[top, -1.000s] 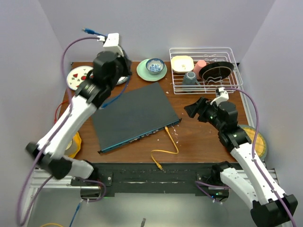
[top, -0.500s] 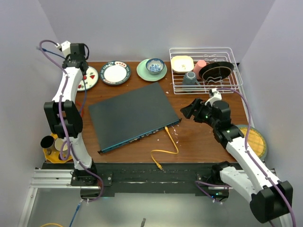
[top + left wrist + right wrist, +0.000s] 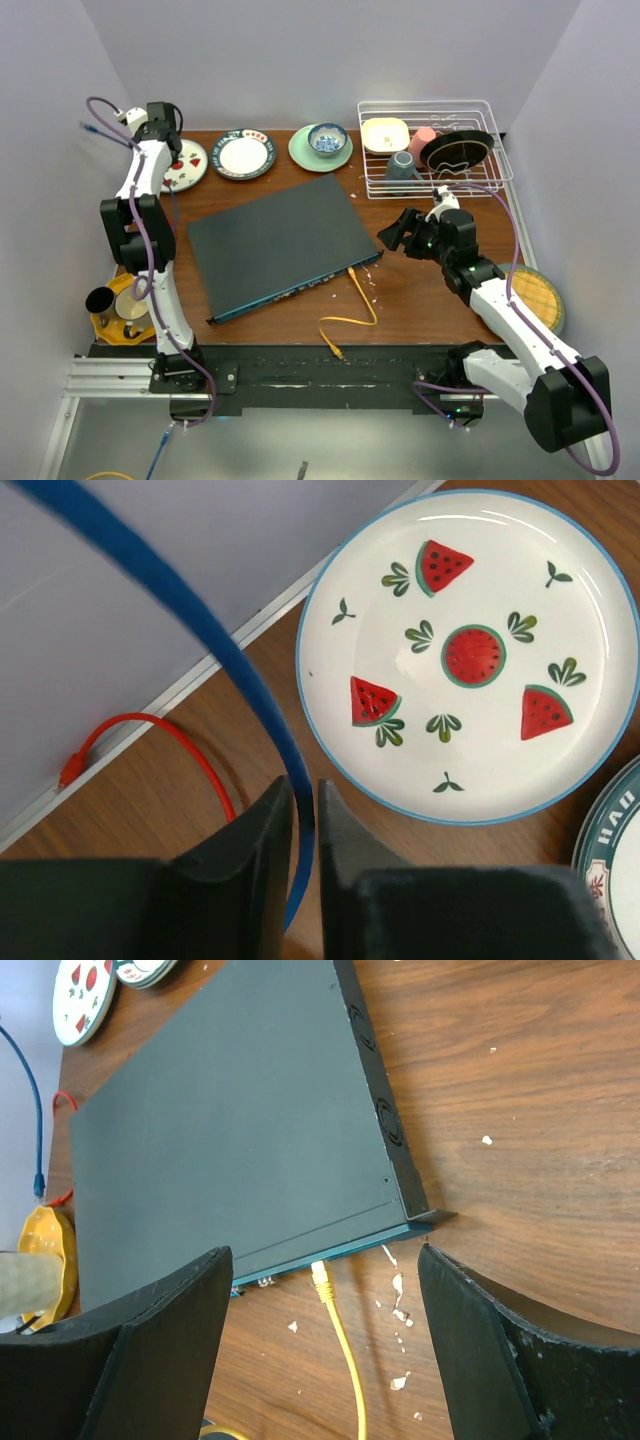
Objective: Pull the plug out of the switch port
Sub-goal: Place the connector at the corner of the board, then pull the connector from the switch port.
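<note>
Unfinished. At middle of desk [image 3: 420, 310]: switch [image 3: 280, 245], with yellow plug [image 3: 320, 1278] seated in port at near-right end of bluish face. To right of switch: right hand [image 3: 323, 1260], spread wide, holding nothing. Far left, over watermelon plate [image 3: 470, 655]: left hand [image 3: 303, 805], pinched narrow on blue cable [image 3: 200, 620]. Left to do: close on yellow plug, pull clear.

Your top view looks steeply down from above and behind the arm bases and takes in the whole table [image 3: 420, 300]. Left wrist view: close, slanting down on the watermelon plate [image 3: 470, 655]. Right wrist view: higher, angled over the switch [image 3: 230, 1140]. The top view shares both.
</note>
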You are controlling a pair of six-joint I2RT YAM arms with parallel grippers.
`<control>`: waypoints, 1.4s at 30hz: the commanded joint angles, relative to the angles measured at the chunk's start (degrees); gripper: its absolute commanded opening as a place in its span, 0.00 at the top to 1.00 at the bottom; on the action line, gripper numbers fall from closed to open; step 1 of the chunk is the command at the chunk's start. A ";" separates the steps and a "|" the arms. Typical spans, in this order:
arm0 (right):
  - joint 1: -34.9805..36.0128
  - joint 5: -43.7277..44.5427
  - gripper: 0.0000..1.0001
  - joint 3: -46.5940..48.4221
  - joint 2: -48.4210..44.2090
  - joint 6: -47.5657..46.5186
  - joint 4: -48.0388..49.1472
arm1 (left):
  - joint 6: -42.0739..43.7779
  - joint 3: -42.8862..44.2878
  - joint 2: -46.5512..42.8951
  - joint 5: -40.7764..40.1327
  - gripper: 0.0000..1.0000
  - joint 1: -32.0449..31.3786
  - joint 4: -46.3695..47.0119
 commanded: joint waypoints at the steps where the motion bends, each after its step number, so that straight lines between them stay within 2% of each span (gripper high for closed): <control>1: -0.03 -1.32 0.22 0.20 -0.10 -0.44 2.51 | -2.20 -1.68 -3.79 -2.33 0.60 -0.03 1.03; 2: -0.03 -0.88 0.22 0.20 -0.28 -0.53 2.08 | -2.38 -2.38 -5.01 -2.16 0.37 -0.03 1.38; 5: -0.03 -0.09 0.22 0.73 -1.16 -0.88 1.02 | -2.73 -5.19 -8.09 -0.40 0.10 0.05 3.05; 8: -0.03 0.35 0.22 1.61 -1.51 -1.06 -0.03 | -2.99 -5.20 -10.90 2.32 0.02 -0.03 3.67; 11: -0.03 0.79 0.22 2.22 -1.60 -1.32 -0.13 | -3.52 -7.90 -15.37 6.88 0.02 -1.78 4.81; 13: -0.03 0.97 0.22 2.22 -1.16 -1.23 0.14 | -2.47 -11.68 -18.54 11.28 0.05 -6.59 9.45; 14: -0.12 0.88 0.22 2.22 -0.73 -1.32 0.40 | -2.03 -16.40 -21.60 13.03 0.09 -9.15 11.39; 15: -0.03 0.62 0.22 2.22 -0.37 -1.32 0.75 | -0.63 -18.97 -22.94 18.01 0.11 -11.78 15.67; 16: -0.03 0.35 0.22 2.22 -0.20 -1.15 0.93 | -0.53 -21.61 -24.26 19.97 0.13 -17.38 17.28; 19: -0.03 -0.70 0.23 1.96 0.07 -0.79 1.54 | -0.18 -32.33 -28.31 27.62 0.16 -27.67 24.66; 20: 0.06 -0.96 0.23 1.70 -0.02 -0.62 1.81 | -0.36 -38.36 -29.88 29.55 0.17 -29.46 27.11; 21: 0.06 -1.23 0.23 1.09 -0.54 -0.53 1.98 | -0.53 -41.47 -30.68 35.06 0.18 -30.78 32.97; 22: 0.06 -1.58 0.23 0.65 -0.81 -0.53 2.25 | -0.88 -44.20 -31.38 37.46 0.26 -32.27 35.55; 24: 0.06 -2.19 0.24 -1.28 -1.25 -0.35 3.39 | -1.58 -49.92 -32.01 42.98 0.32 -33.08 40.90; 25: 0.06 -3.50 0.24 -2.08 -1.42 0.00 4.17 | -1.59 -51.24 -31.92 44.15 0.43 -33.86 41.89; 26: 0.06 -4.12 0.24 -2.95 -1.42 0.26 6.18 | -1.67 -52.39 -31.48 44.69 0.49 -34.22 42.08; 28: 0.06 -5.53 0.25 -5.50 -0.81 1.40 8.39 | -1.41 -52.84 -30.78 46.09 0.65 -35.97 42.52; 31: 0.15 -7.29 0.26 -7.88 -0.02 2.28 11.56 | -1.41 -52.84 -29.20 46.71 0.78 -37.30 42.34; 34: 0.14 -7.65 0.27 -9.90 1.21 2.81 14.11 | -2.03 -53.71 -27.35 48.38 0.83 -37.74 43.57; 42: 1.11 -10.37 0.30 -13.59 9.19 5.18 24.65 | -3.35 -54.68 -24.27 51.81 0.87 -39.32 45.59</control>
